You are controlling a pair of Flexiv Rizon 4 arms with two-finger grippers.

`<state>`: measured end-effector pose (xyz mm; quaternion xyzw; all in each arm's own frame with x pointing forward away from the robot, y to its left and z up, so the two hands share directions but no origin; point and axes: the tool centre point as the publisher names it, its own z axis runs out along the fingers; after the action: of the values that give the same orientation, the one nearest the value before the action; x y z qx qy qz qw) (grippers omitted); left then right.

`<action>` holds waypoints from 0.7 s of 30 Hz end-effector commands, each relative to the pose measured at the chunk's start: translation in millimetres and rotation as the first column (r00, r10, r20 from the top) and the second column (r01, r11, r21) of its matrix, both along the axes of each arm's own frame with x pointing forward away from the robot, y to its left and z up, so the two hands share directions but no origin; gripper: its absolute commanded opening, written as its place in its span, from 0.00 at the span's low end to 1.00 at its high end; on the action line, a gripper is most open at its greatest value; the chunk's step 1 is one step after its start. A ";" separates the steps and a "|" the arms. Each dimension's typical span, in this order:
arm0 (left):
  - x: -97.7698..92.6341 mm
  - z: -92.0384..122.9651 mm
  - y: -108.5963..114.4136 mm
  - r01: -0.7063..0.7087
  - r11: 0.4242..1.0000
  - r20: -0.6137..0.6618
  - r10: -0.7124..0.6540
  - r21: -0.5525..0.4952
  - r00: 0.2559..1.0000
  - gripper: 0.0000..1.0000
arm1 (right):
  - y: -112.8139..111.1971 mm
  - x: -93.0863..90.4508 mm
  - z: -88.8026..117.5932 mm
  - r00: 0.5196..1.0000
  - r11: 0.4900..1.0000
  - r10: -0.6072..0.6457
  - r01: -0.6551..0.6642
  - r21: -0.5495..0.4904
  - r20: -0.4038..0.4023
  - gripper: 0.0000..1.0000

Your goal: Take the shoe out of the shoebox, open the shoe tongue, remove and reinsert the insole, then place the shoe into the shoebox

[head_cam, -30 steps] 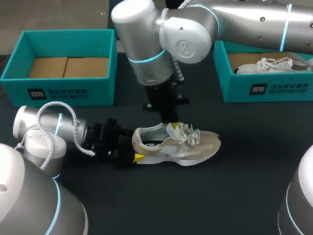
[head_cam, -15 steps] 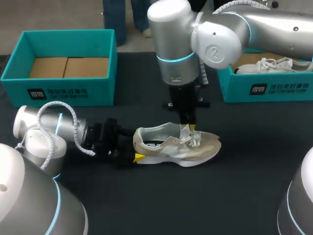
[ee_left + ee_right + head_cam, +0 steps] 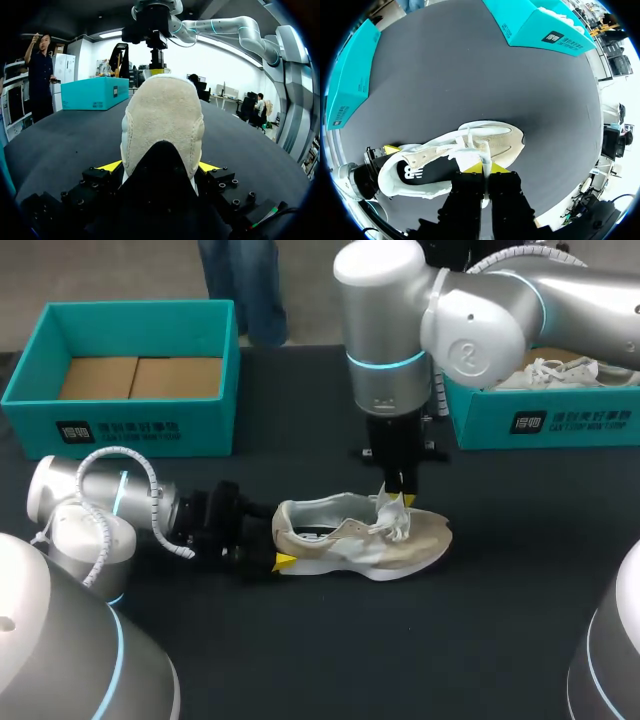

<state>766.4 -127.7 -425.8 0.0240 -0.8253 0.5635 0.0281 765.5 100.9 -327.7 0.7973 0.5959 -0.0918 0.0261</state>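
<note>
A beige and white shoe (image 3: 360,535) stands on its sole on the black table, toe to the right. My left gripper (image 3: 275,538) lies low at the heel, its yellow fingertips (image 3: 112,166) pressed against both sides of the heel (image 3: 162,125), so it is shut on the shoe. My right gripper (image 3: 396,495) comes down from above onto the laces. In the right wrist view its fingers (image 3: 485,167) are shut on the white tongue (image 3: 470,160), which stands lifted above the shoe's mouth (image 3: 420,172).
A teal shoebox (image 3: 140,425) with a bare cardboard floor stands at the back left. A second teal box (image 3: 540,420) at the back right holds another white shoe (image 3: 560,370). The right arm's big elbow (image 3: 400,330) hangs over the table's middle.
My right arm has moved rightward from behind the shoe's collar to over the laces, taking the tongue with it toward the toe. The left gripper and the shoe have stayed in place.
</note>
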 end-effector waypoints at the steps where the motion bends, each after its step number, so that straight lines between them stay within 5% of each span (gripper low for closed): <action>1: -0.7 -3.3 1.3 0.001 1.000 0.000 -0.001 0.004 1.000 0.00 | -9.6 -1.6 -8.9 1.000 0.999 -0.010 0.010 0.031 0.004 0.00; 9: -0.7 -3.3 1.3 0.001 1.000 0.000 -0.001 0.004 1.000 0.00 | -21.1 -5.3 -20.3 0.999 0.999 -0.035 0.035 0.034 0.004 0.04; 12: -0.7 -3.3 1.3 0.001 1.000 0.000 -0.001 0.004 1.000 0.00 | -23.8 -6.8 -24.7 0.999 0.999 -0.041 0.041 0.032 -0.001 0.19; 16: -0.7 -3.3 1.3 0.001 1.000 0.000 -0.001 0.004 1.000 0.00 | -26.5 -7.9 -28.6 0.999 0.998 -0.048 0.048 0.027 -0.003 0.20; 21: -0.7 -3.3 1.3 0.001 1.000 0.000 -0.001 0.004 1.000 0.00 | -28.5 -9.0 -29.4 0.999 0.998 -0.054 0.054 0.022 -0.004 0.37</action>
<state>766.3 -127.6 -425.8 0.0240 -0.8253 0.5635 0.0281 757.6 73.9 -355.7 0.8129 0.5752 -0.0898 0.0140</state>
